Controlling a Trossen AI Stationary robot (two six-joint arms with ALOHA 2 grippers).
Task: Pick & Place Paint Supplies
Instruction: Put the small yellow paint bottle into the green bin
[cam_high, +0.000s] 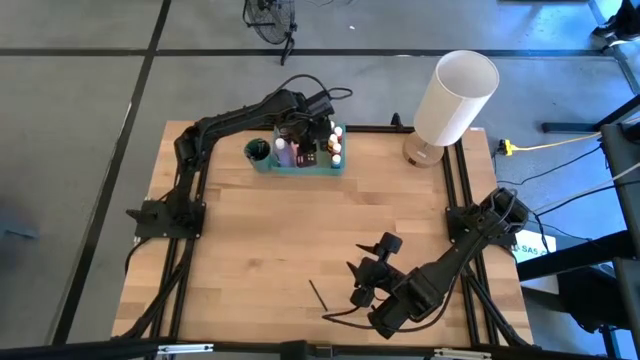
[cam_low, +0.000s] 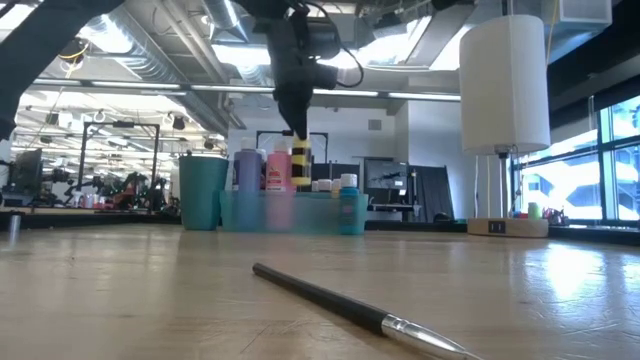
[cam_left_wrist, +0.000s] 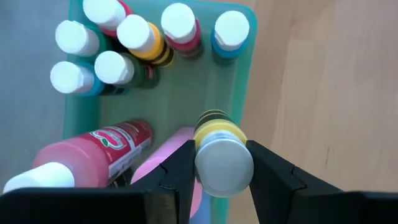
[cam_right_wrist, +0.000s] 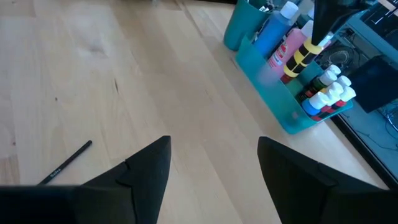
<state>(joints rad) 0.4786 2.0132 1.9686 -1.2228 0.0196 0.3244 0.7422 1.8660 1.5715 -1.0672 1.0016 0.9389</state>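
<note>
**Yellow bottle held over the tray, one brush waiting on the table**

While the right gripper (cam_high: 362, 283) hangs open and empty over the near part of the wooden table (cam_high: 250, 250), a thin dark paintbrush (cam_high: 318, 295) lies flat just to its left, apart from it. The brush has a smooth round handle and a shiny metal ferrule (cam_low: 415, 332). It is probably the next thing to collect, and being so slim and low it would ask for a careful pinch.

Farther away, at the far edge of the table, stands the translucent green tray (cam_high: 300, 166), with a teal cup (cam_low: 203, 192) beside it on the left. The left gripper (cam_left_wrist: 217, 171) is above the tray, its fingers (cam_left_wrist: 180, 168) closed on the white cap of a yellow bottle (cam_left_wrist: 214, 127) with black bands. The bottle hangs upright, I think so that it goes straight down into a free place. Small bottles with white caps (cam_left_wrist: 112, 65), round and glossy, stand crowded at one end of the tray, beside bigger pink (cam_low: 277, 170) and purple (cam_low: 248, 168) bottles.

Far right is the big white lamp (cam_high: 455, 95), a smooth cylinder.
</note>
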